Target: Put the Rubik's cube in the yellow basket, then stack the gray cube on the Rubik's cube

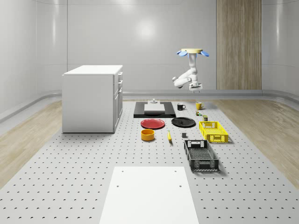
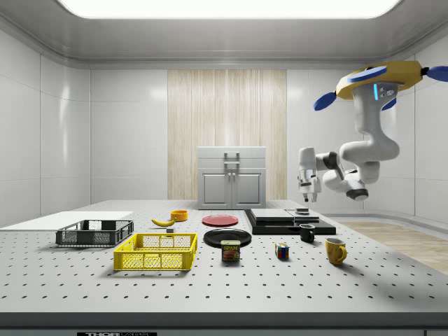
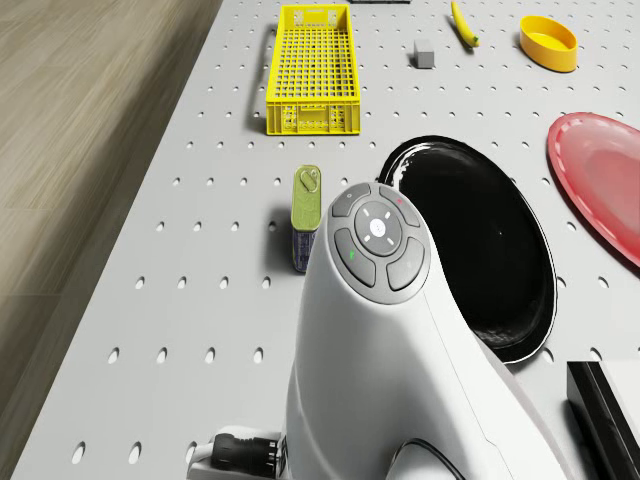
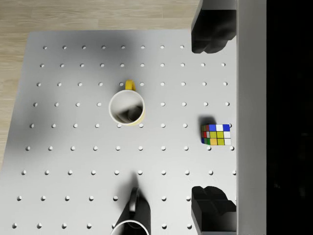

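Note:
The Rubik's cube (image 4: pixel 216 134) lies on the perforated table, well below and between my spread fingertips (image 4: pixel 210 32). My gripper (image 4: pixel 212 120) is open and holds nothing; it hangs high above the table (image 2: pixel 308 196), over the mugs. The drone (image 1: pixel 192 52) hovers above the far right part of the table. The cube (image 1: pixel 198 112) (image 2: pixel 282 251) rests apart from the yellow basket (image 1: pixel 214 131) (image 3: pixel 311 70), which is empty. The small gray cube (image 1: pixel 184 135) (image 3: pixel 424 54) sits on the table beside the basket.
A yellow mug (image 4: pixel 127 107) and a black mug (image 4: pixel 131 220) stand near the Rubik's cube. A Spam can (image 3: pixel 307 216), a black plate (image 1: pixel 183 122), a red plate (image 1: pixel 153 123), a banana (image 1: pixel 169 136), an orange bowl (image 1: pixel 147 135), a black basket (image 1: pixel 201 155) and a white cabinet (image 1: pixel 93 98) share the table.

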Robot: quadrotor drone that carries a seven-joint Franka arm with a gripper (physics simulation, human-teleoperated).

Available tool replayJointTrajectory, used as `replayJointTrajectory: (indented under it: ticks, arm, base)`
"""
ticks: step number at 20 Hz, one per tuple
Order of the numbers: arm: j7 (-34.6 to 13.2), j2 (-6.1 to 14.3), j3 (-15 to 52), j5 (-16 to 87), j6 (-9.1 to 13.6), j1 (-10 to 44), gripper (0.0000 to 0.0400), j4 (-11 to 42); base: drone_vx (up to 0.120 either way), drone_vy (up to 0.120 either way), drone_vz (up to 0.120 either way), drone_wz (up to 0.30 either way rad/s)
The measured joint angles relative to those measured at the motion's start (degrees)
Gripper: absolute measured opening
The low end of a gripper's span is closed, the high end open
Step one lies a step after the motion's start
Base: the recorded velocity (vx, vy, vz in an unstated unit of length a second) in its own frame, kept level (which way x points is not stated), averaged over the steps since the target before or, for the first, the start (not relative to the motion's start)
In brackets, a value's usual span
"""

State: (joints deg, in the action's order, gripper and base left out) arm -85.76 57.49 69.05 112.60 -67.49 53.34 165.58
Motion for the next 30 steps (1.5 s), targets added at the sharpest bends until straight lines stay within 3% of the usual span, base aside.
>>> replayJointTrajectory:
  ticks: [4,9,25,30]
  arm:
    - [-2.2,1.8,1.6,0.9,0.7,3.2,0.04,0.3]
    - [-3.7,3.6,2.8,0.9,0.4,5.4,0.04,0.3]
    - [-6.1,8.6,4.9,-1.3,-3.3,8.1,0.04,0.1]
    - [-6.5,10.0,5.3,-2.0,-4.6,8.6,0.04,0.0]
  base:
    - [0.0,0.0,-0.12,0.0]
    - [0.12,0.0,-0.12,0.0]
    - [0.12,0.0,-0.12,0.0]
    - [0.008,-0.024,-0.088,0.0]
